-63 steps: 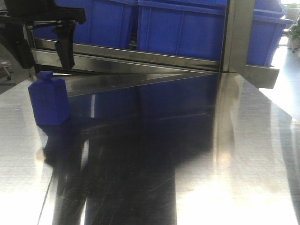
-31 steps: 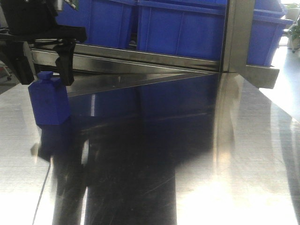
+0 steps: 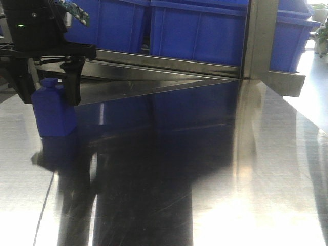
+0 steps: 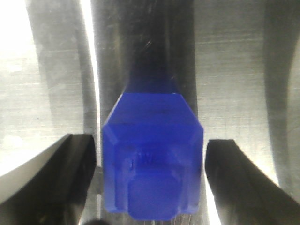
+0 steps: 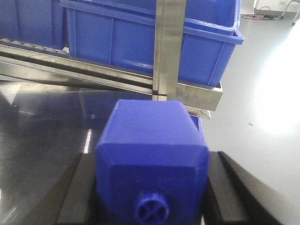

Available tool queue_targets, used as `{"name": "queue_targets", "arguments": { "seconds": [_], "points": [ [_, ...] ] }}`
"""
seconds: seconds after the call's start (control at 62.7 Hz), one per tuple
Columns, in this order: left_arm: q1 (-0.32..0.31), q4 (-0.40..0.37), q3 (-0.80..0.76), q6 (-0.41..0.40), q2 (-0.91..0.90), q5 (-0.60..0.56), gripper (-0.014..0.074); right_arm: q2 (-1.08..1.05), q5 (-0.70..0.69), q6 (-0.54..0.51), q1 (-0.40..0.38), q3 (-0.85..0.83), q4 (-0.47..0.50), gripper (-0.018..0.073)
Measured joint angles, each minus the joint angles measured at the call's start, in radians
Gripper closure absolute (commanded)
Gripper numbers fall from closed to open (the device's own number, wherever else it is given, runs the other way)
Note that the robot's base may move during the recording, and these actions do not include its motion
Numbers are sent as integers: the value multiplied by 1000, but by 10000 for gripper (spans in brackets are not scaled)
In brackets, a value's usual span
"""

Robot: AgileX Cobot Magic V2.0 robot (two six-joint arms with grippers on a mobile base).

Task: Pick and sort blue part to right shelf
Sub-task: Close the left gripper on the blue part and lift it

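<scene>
A blue part [image 3: 53, 115] stands upright on the steel table at the far left. My left gripper [image 3: 50, 101] is open and straddles it, one finger on each side. In the left wrist view the part [image 4: 152, 117] sits between the fingers [image 4: 70, 168] with a small gap on both sides. My right gripper [image 5: 152, 157] is shut on a second blue part [image 5: 150, 136], which it holds in front of the right shelf [image 5: 93, 70]. The right gripper is out of the front view.
The shelf's steel rail [image 3: 169, 64] runs along the back with large blue bins [image 3: 195, 31] above it. A steel upright post [image 3: 259, 36] stands at the right. The table [image 3: 205, 169] ends at the right, with floor [image 5: 262, 93] beyond.
My left gripper has come down from just above and now has its fingers around the standing blue part. The part has not moved.
</scene>
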Motion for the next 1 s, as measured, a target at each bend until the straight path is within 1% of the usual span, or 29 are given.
{"name": "queue_targets", "arguments": {
  "seconds": [0.112, 0.159, 0.191, 0.351, 0.446, 0.654, 0.813, 0.909, 1.004],
  "points": [
    [0, 0, 0, 0, 2, 4, 88, 0, 0, 0, 0, 0, 0, 230],
    [0, 0, 0, 0, 2, 4, 109, 0, 0, 0, 0, 0, 0, 230],
    [0, 0, 0, 0, 2, 7, 131, 0, 0, 0, 0, 0, 0, 230],
    [0, -2, 0, 0, 3, 14, 302, 0, 0, 0, 0, 0, 0, 230],
    [0, -2, 0, 0, 3, 14, 358, 0, 0, 0, 0, 0, 0, 230],
    [0, -4, 4, 0, -19, 14, 368, 0, 0, 0, 0, 0, 0, 230],
    [18, -46, 9, 4, -110, 14, 368, 0, 0, 0, 0, 0, 0, 230],
    [41, -67, 28, 33, -176, 19, 368, 0, 0, 0, 0, 0, 0, 230],
    [65, -88, 80, 75, -256, 19, 368, 0, 0, 0, 0, 0, 0, 230]
  ]
}}
